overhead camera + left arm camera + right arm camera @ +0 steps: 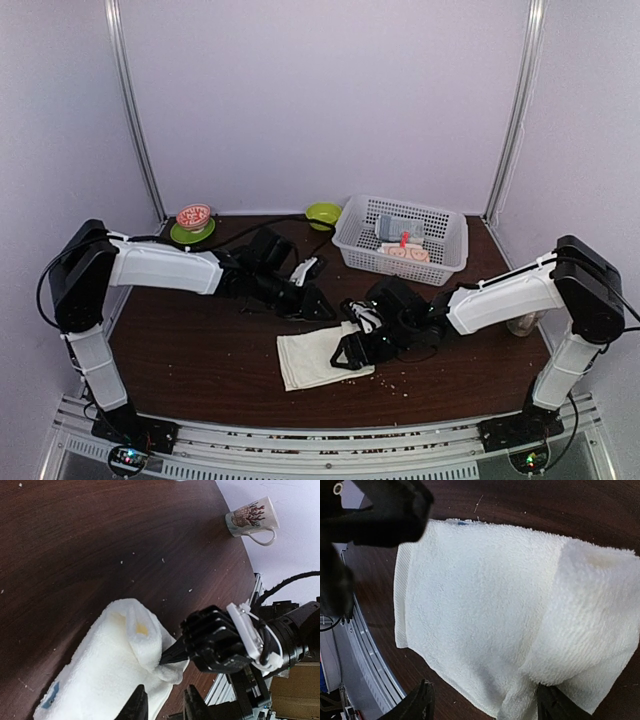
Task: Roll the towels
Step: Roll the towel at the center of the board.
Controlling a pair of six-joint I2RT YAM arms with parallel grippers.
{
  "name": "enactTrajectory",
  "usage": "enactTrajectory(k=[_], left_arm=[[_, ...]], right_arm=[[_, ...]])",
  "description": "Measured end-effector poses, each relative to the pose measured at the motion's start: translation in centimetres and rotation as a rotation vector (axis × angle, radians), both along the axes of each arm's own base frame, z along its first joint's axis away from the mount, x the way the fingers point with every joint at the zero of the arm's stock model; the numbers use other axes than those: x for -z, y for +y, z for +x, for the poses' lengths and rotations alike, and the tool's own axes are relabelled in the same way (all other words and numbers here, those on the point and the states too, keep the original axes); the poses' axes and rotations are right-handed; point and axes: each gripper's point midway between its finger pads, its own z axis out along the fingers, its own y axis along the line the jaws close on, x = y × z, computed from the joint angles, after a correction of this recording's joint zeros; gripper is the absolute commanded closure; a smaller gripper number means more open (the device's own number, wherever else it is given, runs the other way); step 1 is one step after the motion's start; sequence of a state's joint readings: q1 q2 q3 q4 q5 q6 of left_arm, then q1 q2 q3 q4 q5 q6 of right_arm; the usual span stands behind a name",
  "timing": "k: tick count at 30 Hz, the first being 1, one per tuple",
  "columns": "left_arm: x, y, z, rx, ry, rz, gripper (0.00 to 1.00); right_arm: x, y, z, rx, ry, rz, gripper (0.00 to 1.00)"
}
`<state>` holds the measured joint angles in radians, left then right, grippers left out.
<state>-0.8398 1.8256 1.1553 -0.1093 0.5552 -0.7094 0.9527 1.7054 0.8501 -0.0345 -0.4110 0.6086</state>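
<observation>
Cream-white towel (305,365), blue-marked, front-centre on bench (180,350): part-rolled at its right-arm end, roll axis crosswise to the flat length running leftward; right gripper (485,702) nearer, jaws wide open at the roll; left gripper (165,707) just beyond, jaws slightly parted.

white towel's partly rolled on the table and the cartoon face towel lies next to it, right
No: the white towel is partly rolled on the table, but the cartoon face towel lies in the basket at the back; the top view shows it.
</observation>
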Motion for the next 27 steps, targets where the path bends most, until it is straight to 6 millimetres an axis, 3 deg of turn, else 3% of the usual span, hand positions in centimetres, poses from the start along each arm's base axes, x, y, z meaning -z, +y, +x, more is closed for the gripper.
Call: enactTrajectory(k=[10,17,27], left_arm=[[1.4,-2.3,0.1,0.021,0.096,-0.082,0.75],[3.8,-3.7,0.1,0.032,0.164,-0.098,0.77],[6.2,-4.1,0.0,0.004,0.215,-0.053,0.79]], right_arm=[[-0.1,0.0,0.1,0.001,0.000,0.005,0.28],[-0.1,0.0,0.2,-0.002,-0.005,0.005,0.28],[-0.1,-0.1,0.2,-0.014,-0.014,-0.003,0.28]])
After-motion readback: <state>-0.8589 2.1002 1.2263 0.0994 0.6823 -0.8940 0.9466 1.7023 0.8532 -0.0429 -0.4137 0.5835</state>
